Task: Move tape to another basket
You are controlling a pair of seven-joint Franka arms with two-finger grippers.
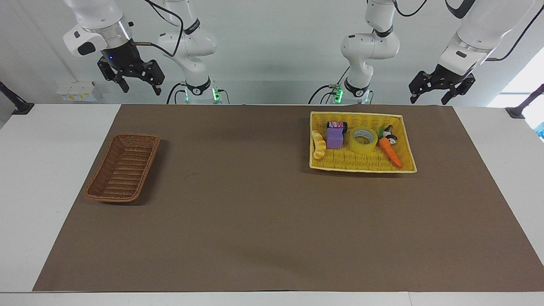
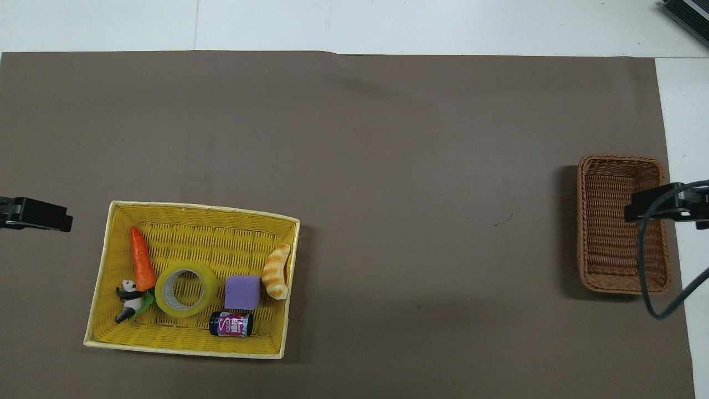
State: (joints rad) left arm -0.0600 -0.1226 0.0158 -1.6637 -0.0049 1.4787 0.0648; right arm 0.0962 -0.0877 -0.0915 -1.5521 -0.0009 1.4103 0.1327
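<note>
So, glossy yellow tape (image 1: 363, 141) roll in yellow woven basket (image 1: 406, 140), oblong brown wicker basket (image 1: 122, 167) w/ sloping sides, both grippers released

The tape (image 1: 363, 141) is a glossy, translucent yellow film wound on a pale, matt core. It lies in a bright yellow tray (image 1: 361, 168) of tightly woven strands with a smooth cream rim. The basket (image 1: 122, 167) is brown wicker, coarse and ribbed. A matt brown paper-like sheet (image 1: 263, 212) covers the smooth white worktop (image 1: 25, 178). The carrot (image 1: 390, 152) looks like smooth, slightly shiny plastic.
</note>
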